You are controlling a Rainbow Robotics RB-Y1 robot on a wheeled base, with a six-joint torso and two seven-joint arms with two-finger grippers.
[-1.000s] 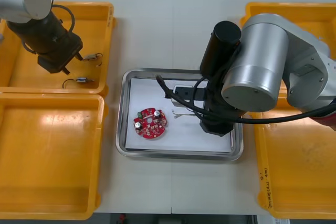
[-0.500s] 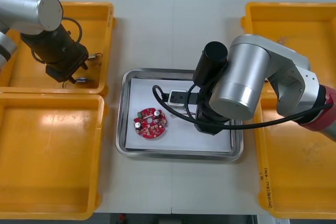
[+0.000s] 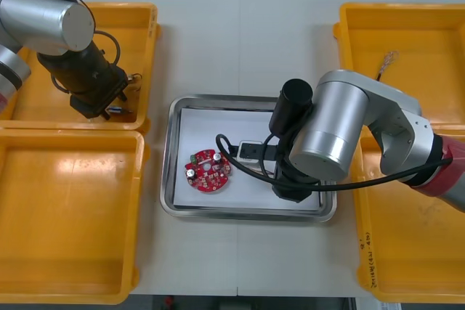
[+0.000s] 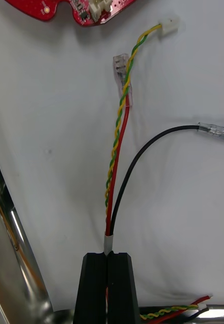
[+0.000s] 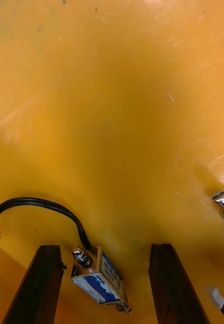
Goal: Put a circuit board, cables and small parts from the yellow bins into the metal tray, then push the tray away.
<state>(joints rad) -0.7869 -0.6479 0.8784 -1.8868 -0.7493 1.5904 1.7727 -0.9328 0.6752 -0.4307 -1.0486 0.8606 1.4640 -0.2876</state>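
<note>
Red and yellow cables (image 4: 119, 152) are trailing across the metal tray (image 3: 174, 201) near the circuit board (image 3: 208, 170); the right gripper (image 4: 108, 255) is clamping them partway along between its fingers. The left gripper (image 5: 104, 248), fingers apart, is straddling a small metal part (image 5: 99, 281) in a yellow bin (image 3: 149, 34). The part is sitting off-centre, so closing risks nudging it aside.

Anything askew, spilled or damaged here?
Nothing stands out. The circuit board lies flat in the tray, the right gripper is shut on the cables there, and the left gripper stands open around a small metal part in a yellow bin.
</note>
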